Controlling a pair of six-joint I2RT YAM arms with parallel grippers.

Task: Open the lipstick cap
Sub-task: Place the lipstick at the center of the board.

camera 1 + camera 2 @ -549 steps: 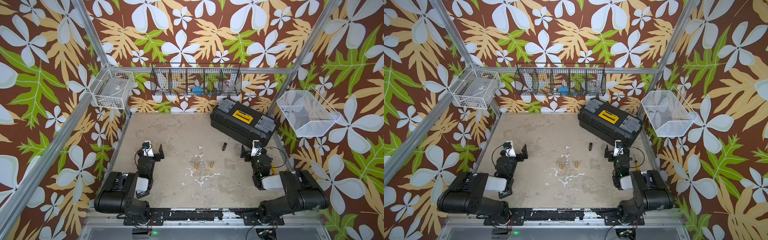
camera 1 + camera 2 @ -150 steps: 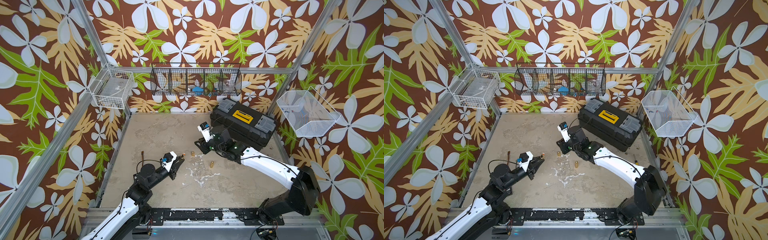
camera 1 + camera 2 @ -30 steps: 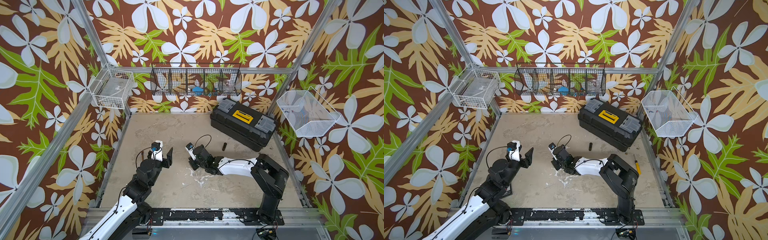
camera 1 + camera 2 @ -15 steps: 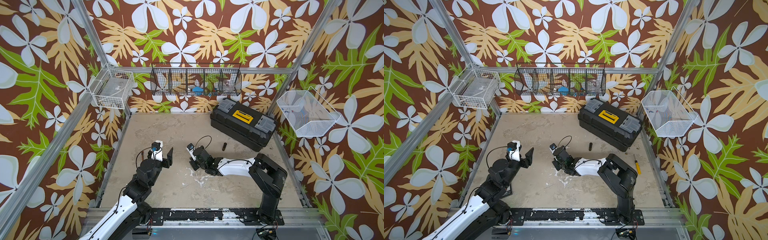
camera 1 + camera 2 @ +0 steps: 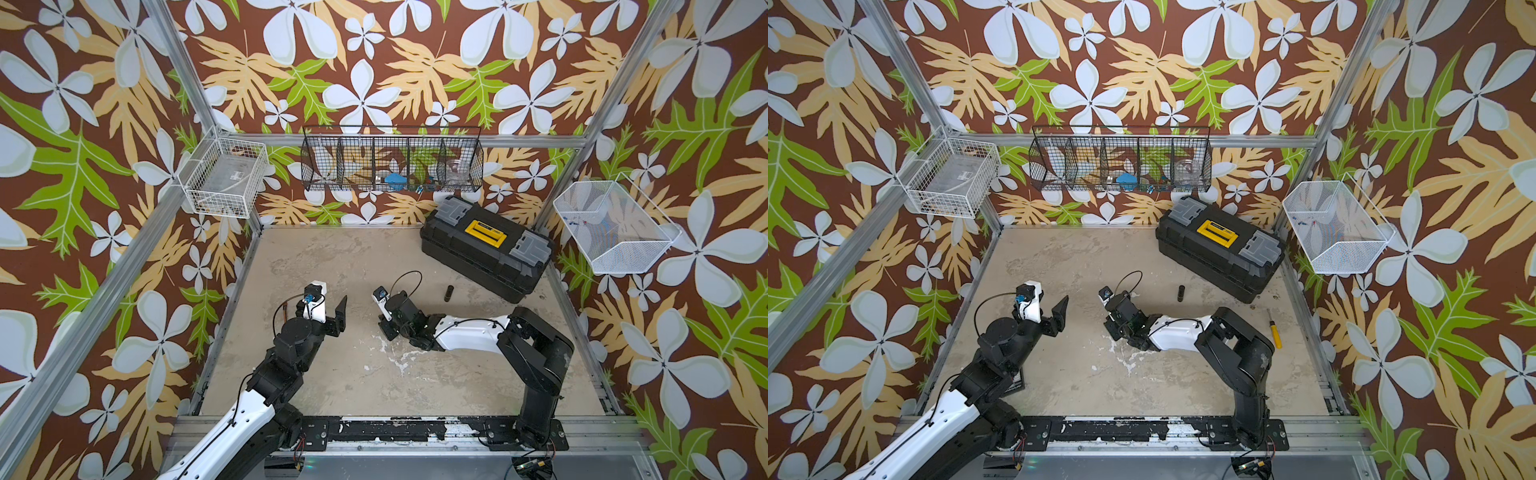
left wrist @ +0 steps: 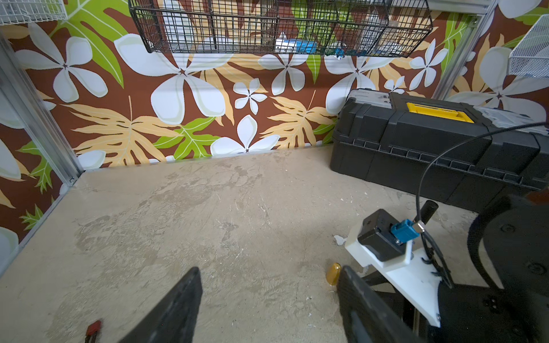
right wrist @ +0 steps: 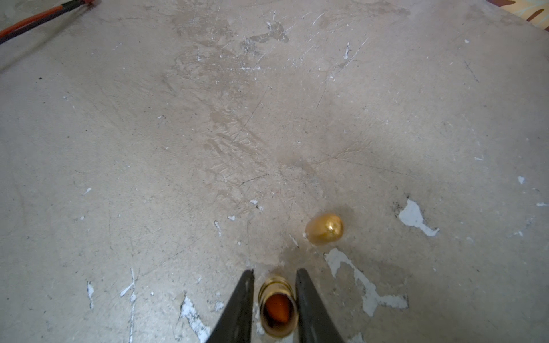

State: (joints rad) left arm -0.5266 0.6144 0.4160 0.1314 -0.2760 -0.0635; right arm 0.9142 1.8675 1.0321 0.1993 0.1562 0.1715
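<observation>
In the right wrist view the gold lipstick tube [image 7: 277,308] stands upright on the table with its orange-red stick showing inside. It sits between my right gripper's [image 7: 275,271] fingers, which are slightly open, with a thin gap on one side. The gold cap [image 7: 324,228] stands apart on the table just beyond the tube. In both top views the right gripper [image 5: 388,328] [image 5: 1113,330] is low at mid-table and hides both pieces. My left gripper [image 6: 269,271] [image 5: 328,320] is open and empty.
A black toolbox [image 5: 484,249] lies at the back right, with a small black cylinder [image 5: 448,293] in front of it. A yellow-handled screwdriver [image 5: 1275,330] lies by the right edge. A red-handled tool [image 7: 38,20] lies near the left arm. Wire baskets [image 5: 392,164] hang on the walls.
My right gripper's fingers have come down around the lipstick tube, closer together than before. The left gripper has closed partway; both arms have moved a lot.
</observation>
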